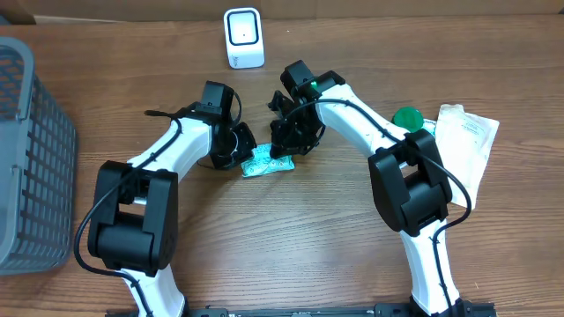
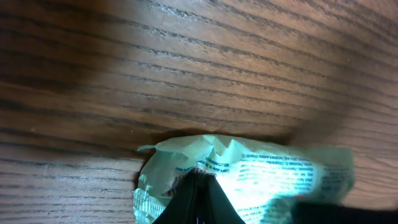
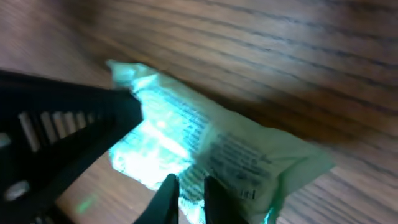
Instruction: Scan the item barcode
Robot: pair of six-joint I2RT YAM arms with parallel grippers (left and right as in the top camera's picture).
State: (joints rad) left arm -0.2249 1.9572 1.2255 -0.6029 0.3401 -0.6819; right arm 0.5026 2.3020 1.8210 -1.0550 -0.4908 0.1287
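Observation:
A crumpled green packet [image 1: 267,164] with printed text lies on the wooden table between my two arms. My left gripper [image 1: 242,151] holds its left end. In the left wrist view its fingers [image 2: 199,186] meet in a dark wedge, shut on the packet [image 2: 267,177]. My right gripper [image 1: 286,145] opens at the packet's right side. In the right wrist view its two fingertips [image 3: 189,186] stand a narrow slit apart with the packet's [image 3: 236,149] edge between them. A small barcode-like mark shows near that edge. The white scanner [image 1: 243,37] stands upright at the back of the table.
A grey mesh basket [image 1: 26,132] fills the left edge. A green round object [image 1: 407,117] and a white plastic bag [image 1: 467,141] lie at the right. The left gripper's black body [image 3: 68,124] crosses the right wrist view.

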